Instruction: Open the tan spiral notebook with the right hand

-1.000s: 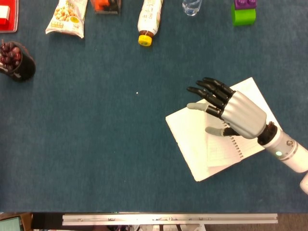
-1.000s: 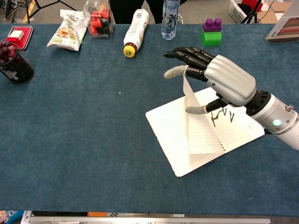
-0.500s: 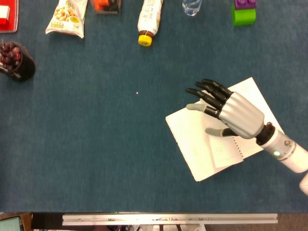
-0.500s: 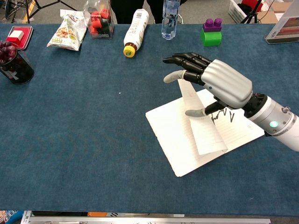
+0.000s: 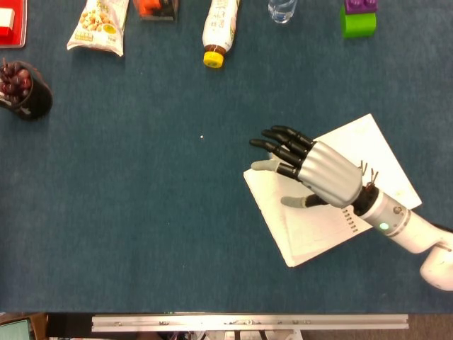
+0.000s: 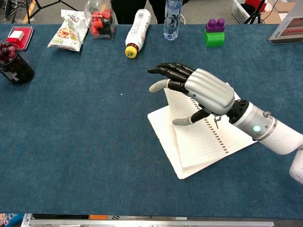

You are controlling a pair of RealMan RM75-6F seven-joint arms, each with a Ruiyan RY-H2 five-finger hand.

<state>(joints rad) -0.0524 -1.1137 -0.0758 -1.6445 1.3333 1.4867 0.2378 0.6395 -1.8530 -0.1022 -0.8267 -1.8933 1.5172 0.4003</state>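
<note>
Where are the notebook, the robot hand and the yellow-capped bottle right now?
notebook [image 6: 203, 144]: chest view, on the ruled page lying open.
right robot hand [image 6: 201, 91]: chest view, on the silver back of the hand.
yellow-capped bottle [image 5: 218, 25]: head view, on its white label, lying on its side.

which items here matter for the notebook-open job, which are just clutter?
Job:
- notebook, lying open
- right robot hand, over its pages

Clutter:
- snack bag
- yellow-capped bottle
- water bottle
- green and purple block
- cup of grapes
</note>
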